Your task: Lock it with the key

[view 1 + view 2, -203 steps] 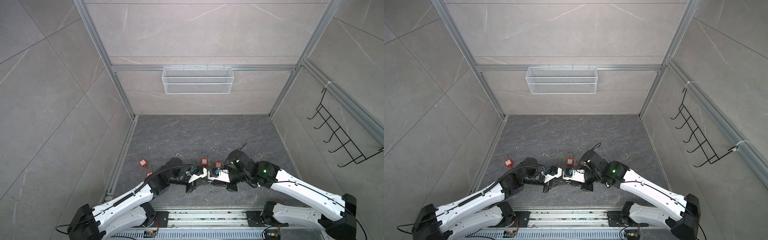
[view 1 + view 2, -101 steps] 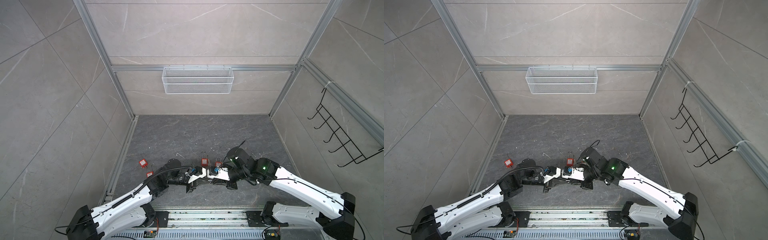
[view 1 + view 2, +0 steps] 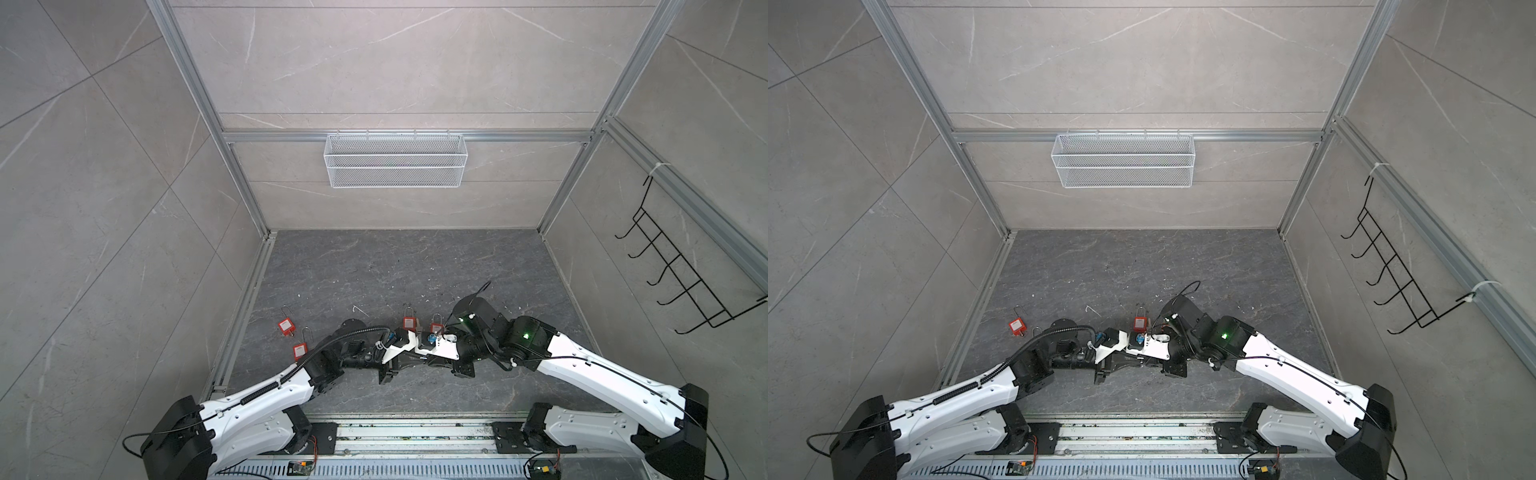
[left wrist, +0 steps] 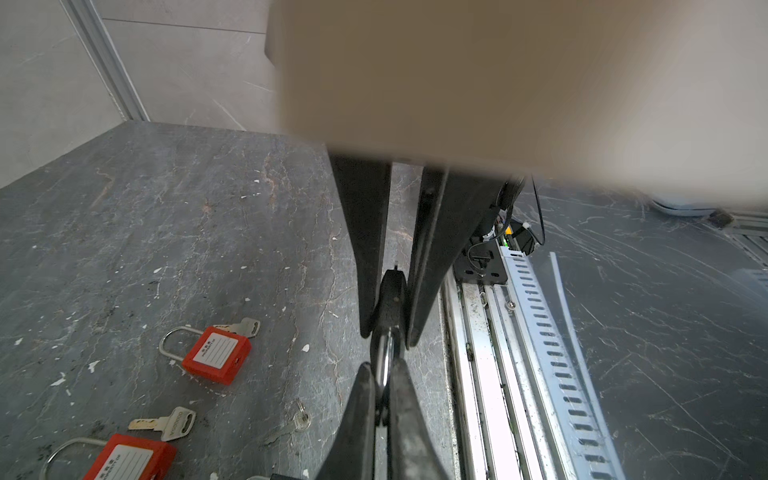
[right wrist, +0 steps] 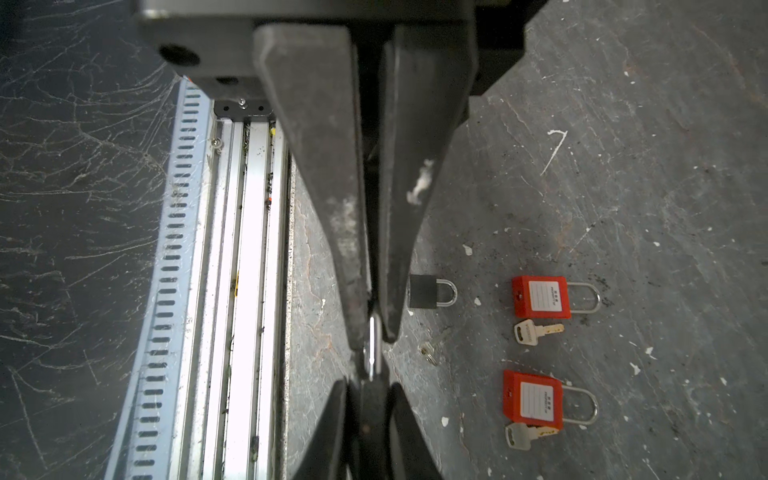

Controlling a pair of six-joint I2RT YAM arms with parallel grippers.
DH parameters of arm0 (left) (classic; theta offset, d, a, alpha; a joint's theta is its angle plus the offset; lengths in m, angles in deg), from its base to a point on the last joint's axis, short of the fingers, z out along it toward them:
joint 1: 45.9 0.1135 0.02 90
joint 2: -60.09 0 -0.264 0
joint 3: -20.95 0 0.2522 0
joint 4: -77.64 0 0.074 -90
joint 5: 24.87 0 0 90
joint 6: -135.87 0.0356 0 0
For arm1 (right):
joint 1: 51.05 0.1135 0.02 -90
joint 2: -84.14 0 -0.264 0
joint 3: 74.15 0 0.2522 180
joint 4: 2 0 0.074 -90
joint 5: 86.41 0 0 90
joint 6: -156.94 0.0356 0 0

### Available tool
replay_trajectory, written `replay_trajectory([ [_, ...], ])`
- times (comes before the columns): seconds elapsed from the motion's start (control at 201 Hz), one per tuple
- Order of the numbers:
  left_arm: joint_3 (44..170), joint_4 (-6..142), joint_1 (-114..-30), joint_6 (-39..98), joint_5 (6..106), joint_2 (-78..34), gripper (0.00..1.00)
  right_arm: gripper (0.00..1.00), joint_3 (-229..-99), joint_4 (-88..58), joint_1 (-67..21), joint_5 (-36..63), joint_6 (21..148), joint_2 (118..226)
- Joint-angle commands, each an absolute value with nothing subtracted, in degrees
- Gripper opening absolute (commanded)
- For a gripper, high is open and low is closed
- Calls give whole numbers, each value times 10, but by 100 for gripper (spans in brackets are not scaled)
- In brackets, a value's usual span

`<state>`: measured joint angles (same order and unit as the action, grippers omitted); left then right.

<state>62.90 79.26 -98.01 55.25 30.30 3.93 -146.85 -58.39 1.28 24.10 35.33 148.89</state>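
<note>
The left gripper (image 4: 390, 336) is clenched on the dark body of what looks like a small black padlock (image 4: 390, 299), held edge-on above the floor (image 3: 395, 266). The right gripper (image 5: 374, 341) meets it tip to tip and pinches that lock's bright metal end; shackle or key, I cannot tell. Just beside the right fingertips lie a second black padlock (image 5: 424, 291), half hidden by a finger, and a small ringed key (image 5: 428, 353). Just beyond the grippers, toward the back wall, lie red padlocks (image 3: 409, 322) with silver keys (image 5: 536, 331) alongside. Farther red padlocks (image 3: 285, 325) lie beside the left arm. Their white labels carry print too small to read. The floor is dark grey veined stone, flecked white. A slotted aluminium rail (image 3: 415, 432) runs on the robot-base side of the grippers. Pale tiled walls hold a white wire basket (image 3: 395, 160) and a black hook rack (image 3: 685, 274).
</note>
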Motion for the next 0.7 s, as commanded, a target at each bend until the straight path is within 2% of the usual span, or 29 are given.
replay_trajectory([
  [0.0, 659, 740, -986, 590, 296, 79, 0, 25, -1484, -508, 20, 226, 342, 1454],
  [0.119, 675, 685, -964, 610, 280, 104, 0, 32, -1479, -593, 14, 214, 343, 1412],
  [0.264, 698, 644, -963, 634, 264, 99, 0, 33, -1483, -653, 10, 209, 349, 1380],
  [0.692, 728, 633, -963, 643, 251, 68, 0, 26, -1492, -656, 11, 235, 331, 1435],
])
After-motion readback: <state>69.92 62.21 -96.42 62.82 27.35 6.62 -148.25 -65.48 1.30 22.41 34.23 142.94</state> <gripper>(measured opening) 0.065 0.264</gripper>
